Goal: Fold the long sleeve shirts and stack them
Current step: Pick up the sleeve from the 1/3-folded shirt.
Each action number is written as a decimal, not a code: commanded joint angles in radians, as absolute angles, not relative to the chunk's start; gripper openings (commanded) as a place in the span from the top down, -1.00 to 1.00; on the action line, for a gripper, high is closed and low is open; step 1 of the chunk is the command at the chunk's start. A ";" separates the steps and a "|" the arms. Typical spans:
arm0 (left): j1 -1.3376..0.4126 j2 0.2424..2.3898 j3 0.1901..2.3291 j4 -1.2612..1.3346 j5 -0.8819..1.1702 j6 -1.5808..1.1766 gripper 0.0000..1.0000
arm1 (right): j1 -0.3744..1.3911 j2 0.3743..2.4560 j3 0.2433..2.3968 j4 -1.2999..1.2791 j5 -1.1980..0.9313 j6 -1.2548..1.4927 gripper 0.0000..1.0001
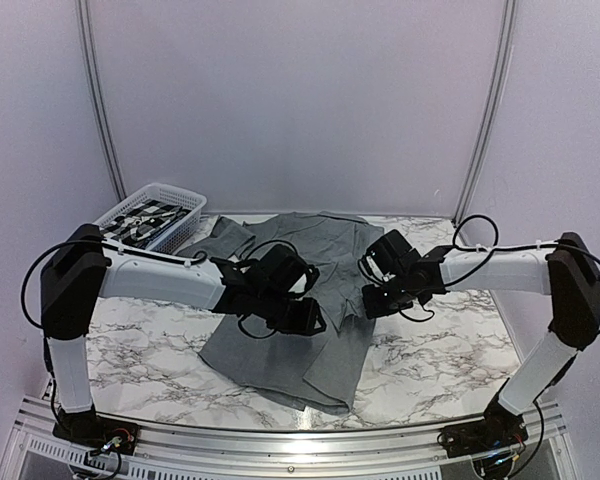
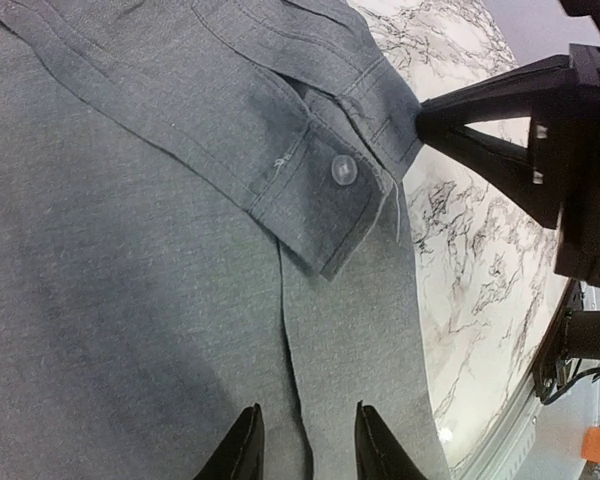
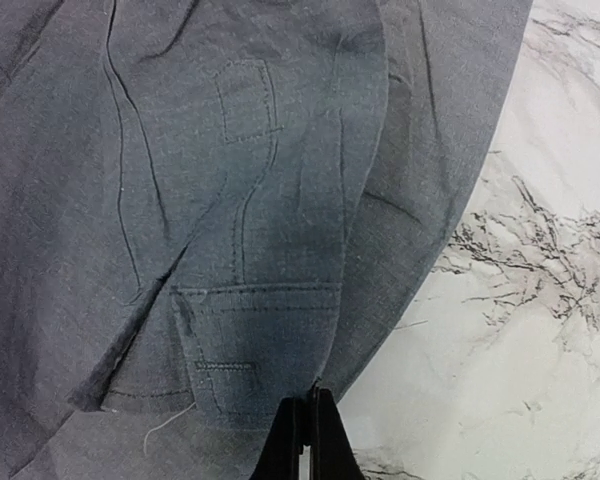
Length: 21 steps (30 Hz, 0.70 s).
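A plain mid-grey long sleeve shirt (image 1: 300, 340) lies spread on the marble table. Its cuff with a clear button (image 2: 342, 170) is folded over the body. My right gripper (image 1: 372, 300) is shut on the edge of that sleeve cuff (image 3: 270, 340); its fingers (image 3: 308, 425) pinch the cloth at the shirt's right edge. It also shows in the left wrist view (image 2: 450, 120), holding the cuff corner. My left gripper (image 1: 305, 318) is open and empty, its fingertips (image 2: 245, 450) just above the shirt body near a seam.
A white mesh basket (image 1: 175, 195) holding a black-and-white checked cloth (image 1: 145, 220) stands at the back left. Bare marble table (image 1: 140, 350) lies left and right of the shirt. A metal rail (image 1: 280, 445) runs along the near edge.
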<state>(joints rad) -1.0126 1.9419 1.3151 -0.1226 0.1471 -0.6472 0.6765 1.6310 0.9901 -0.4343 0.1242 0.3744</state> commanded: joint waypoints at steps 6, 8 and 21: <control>-1.022 2.010 1.393 -0.092 0.142 -0.686 0.26 | 0.695 1.565 1.102 -0.506 0.087 0.409 1.00; -1.023 1.997 1.379 -0.083 0.144 -0.670 0.24 | 0.700 1.570 1.119 -0.514 0.062 0.413 1.00; -1.054 2.038 1.398 -0.086 0.116 -0.619 0.17 | 0.696 1.575 1.177 -0.530 0.050 0.488 1.00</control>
